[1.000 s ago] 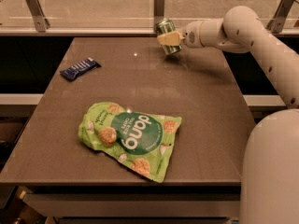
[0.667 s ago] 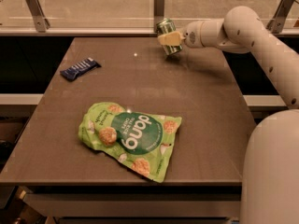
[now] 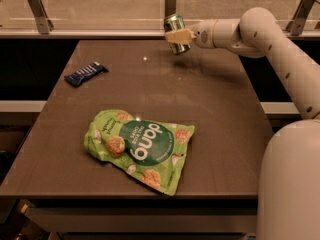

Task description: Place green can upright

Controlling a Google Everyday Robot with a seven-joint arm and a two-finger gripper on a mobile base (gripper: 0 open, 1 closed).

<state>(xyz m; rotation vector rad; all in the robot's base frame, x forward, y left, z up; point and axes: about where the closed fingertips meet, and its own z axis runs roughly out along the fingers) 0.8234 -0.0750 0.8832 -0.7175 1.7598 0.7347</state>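
Almost nothing moved vs. 1 s ago: gripper and can have shifted slightly up and left. Near the front edge, a flat glossy green snack pouch, "dang" printed, upside down from here, lies on the dark brown matte table; bare room to its right. Left, farther back: small dark-blue wrapped bar, text unreadable. At the far edge, the small shiny green metal can, approx. upright, slightly tilted, is clamped by the pale two-finger gripper; cannot tell if it touches the tabletop.

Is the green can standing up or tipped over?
Almost upright, leaning slightly. The green can has its top up, gripped by the pincer at the far edge of the table.
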